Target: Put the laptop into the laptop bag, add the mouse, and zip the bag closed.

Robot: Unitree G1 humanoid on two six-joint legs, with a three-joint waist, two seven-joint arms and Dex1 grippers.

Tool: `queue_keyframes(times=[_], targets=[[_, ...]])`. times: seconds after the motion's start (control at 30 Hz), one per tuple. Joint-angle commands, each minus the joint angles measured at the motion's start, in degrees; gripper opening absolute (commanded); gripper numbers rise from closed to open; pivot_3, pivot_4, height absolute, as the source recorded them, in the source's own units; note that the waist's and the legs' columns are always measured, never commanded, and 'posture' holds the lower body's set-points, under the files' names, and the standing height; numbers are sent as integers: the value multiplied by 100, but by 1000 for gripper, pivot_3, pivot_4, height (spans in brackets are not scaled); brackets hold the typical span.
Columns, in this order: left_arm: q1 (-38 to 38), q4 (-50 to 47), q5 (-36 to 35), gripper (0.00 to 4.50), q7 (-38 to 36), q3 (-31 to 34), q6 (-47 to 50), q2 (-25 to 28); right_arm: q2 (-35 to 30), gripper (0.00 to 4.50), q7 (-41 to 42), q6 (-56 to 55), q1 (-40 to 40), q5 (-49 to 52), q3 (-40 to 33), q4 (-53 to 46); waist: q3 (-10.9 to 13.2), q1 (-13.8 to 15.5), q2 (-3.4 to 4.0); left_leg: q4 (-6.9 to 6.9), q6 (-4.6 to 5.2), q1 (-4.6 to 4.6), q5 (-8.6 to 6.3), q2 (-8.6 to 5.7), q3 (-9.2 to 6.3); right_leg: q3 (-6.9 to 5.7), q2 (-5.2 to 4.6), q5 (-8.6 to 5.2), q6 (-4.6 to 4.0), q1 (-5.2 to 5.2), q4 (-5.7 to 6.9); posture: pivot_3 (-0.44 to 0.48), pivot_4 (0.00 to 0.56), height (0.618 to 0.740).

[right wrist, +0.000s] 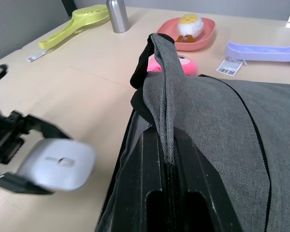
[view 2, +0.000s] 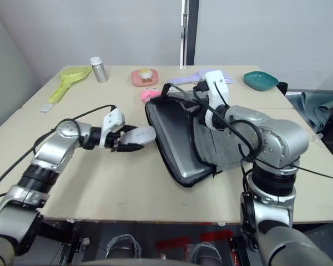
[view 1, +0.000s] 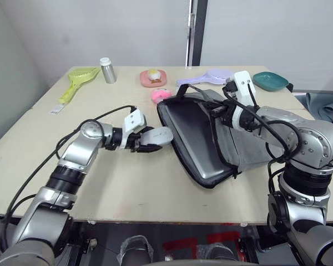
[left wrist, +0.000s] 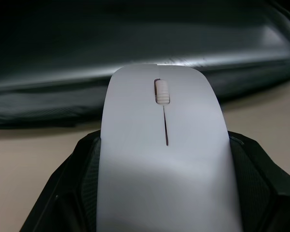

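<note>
Nearest thing to me is the laptop bag; the mouse [left wrist: 164, 159] is white, scroll wheel up, clamped between my left gripper [view 1: 147, 141]'s two black fingers [left wrist: 75, 183], nose pointing at the laptop bag [view 1: 250, 145]

Taking the bag as landmark:
- the mouse sits just off the bag's open edge on the left-arm side, near but not touching, above the table [view 1: 127, 194]
- the laptop [view 1: 197, 136] is already inside the bag, silver lid visible through the gaping mouth, lying flat against the lower panel
- my right gripper [right wrist: 166, 145] is on top of the bag, jaws closed narrow on the grey flap edge with its black trim, lifting it so the mouth stays open
- pink plush toy [view 1: 159, 95] is just beyond the bag's far corner, touching or nearly, can't tell which
- pink dish [view 1: 153, 78], metal bottle [view 1: 107, 70], yellow-green scoop [view 1: 77, 81], lilac scoop [view 1: 205, 77] and teal bowl [view 1: 270, 81] all lie past the bag toward the far edge, well apart from the work

Progress as I read it: step one done, laptop stowed. Step two roughly half done, mouse grasped and lined up with the opening but not yet in. Zipper fully open, zipping not started. Still to do: push mouse past the flap, release, drop the flap, find the zip pull, which I can't make out from here
</note>
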Motion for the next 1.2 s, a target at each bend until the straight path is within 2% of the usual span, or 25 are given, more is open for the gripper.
queue_keyframes(times=[0.03,0.33,0.47,0.7,0.9,0.97,1.03,1.2], targets=[[-228,-182,-78,2872,447,78,427,-304,115,34,24,-130,-74,77,52,-345,0,-10,0,0,0,-2,0,0,0,0,0,0,0,-2,-1,0,150,740],[-432,133,427,2872,733,-472,188,-799,311,34,33,-222,49,15,141,-268,1,1,1,-3,1,-5,1,2,-1,0,2,8,14,-8,0,0,150,740],[-661,564,732,2872,988,-782,-87,-1296,359,34,26,-221,75,-22,193,-276,2,15,1,0,2,-7,1,1,-1,1,2,9,13,-8,1,0,150,740],[-1001,1432,999,2872,1377,-795,-647,-1730,373,34,6,-154,139,-40,169,-368,1,9,1,0,4,-5,2,1,-1,4,2,17,28,-7,3,0,150,740],[-889,1414,930,2872,1411,-704,-906,-1794,340,34,32,-108,165,-31,121,-406,2,16,1,1,6,-6,3,-2,-2,5,-1,17,26,-6,2,0,150,740],[-839,1379,858,3899,1370,-664,-902,-1796,318,0,46,-98,173,-28,108,-409,1,15,1,1,6,-6,3,-2,-1,4,-1,17,26,-6,2,0,150,740],[-812,1363,808,4485,1403,-606,-912,-1827,311,0,56,-102,161,-30,110,-387,2,15,1,1,6,-6,3,-2,-1,5,-1,16,25,-6,2,0,150,740],[-756,1086,613,4485,1512,-335,-851,-1963,290,0,79,-94,140,-27,137,-360,2,23,1,1,6,-7,3,-2,-1,5,-2,12,19,-6,1,0,150,740]])
